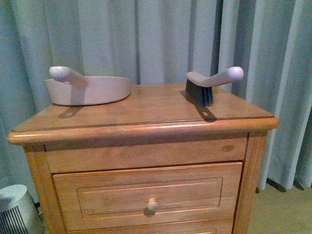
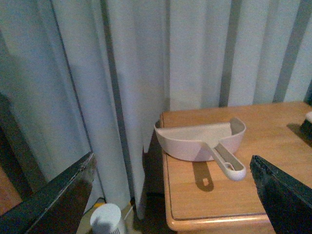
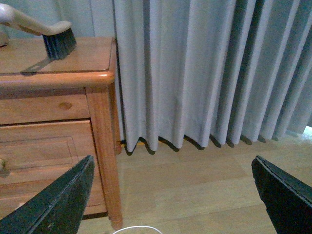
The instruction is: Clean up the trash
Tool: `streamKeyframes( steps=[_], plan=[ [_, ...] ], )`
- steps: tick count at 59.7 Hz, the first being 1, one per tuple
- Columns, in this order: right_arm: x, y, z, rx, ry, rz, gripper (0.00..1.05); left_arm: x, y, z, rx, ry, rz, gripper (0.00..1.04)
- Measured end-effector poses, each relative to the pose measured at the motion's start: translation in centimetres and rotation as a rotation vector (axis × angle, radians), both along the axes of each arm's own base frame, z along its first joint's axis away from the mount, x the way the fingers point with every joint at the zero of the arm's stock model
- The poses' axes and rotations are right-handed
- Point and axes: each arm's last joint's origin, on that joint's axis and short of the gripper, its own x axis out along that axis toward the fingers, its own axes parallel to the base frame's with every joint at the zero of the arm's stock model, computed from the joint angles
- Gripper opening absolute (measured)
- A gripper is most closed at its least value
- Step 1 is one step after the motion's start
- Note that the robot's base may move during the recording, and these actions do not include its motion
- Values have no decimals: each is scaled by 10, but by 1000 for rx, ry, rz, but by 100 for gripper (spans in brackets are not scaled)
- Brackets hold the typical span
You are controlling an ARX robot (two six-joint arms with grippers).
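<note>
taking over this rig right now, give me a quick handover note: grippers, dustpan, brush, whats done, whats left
Left gripper: open, empty, off the left end of the cabinet, facing the dustpan.
Right gripper: open, empty, out in front of the cabinet's right end, over the floor.
Dustpan sits left on the cabinet, brush stands on its bristles at right; apart, neither held.
Done: nothing visible. Left: grasp both tools and sweep; no trash shows in any view.

pale curtain backdrop | wooden drawer cabinet | light wood floor | dim bluish light
</note>
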Motion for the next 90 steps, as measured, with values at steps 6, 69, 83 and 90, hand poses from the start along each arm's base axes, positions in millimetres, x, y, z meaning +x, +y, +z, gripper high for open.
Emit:
streamKeyframes(
  steps=[6,69,83,90],
  plan=[
    [0,0,0,0,0,0,97,41,-15,5,63,115,7,97],
    [0,0,0,0,0,0,97,225,-93,-39,1,661,-26,97],
    [0,0,0,0,0,0,97,234,-83,-46,2,661,-4,97],
    [0,0,0,0,0,0,97,236,-78,-49,-1,657,7,97]
  ],
)
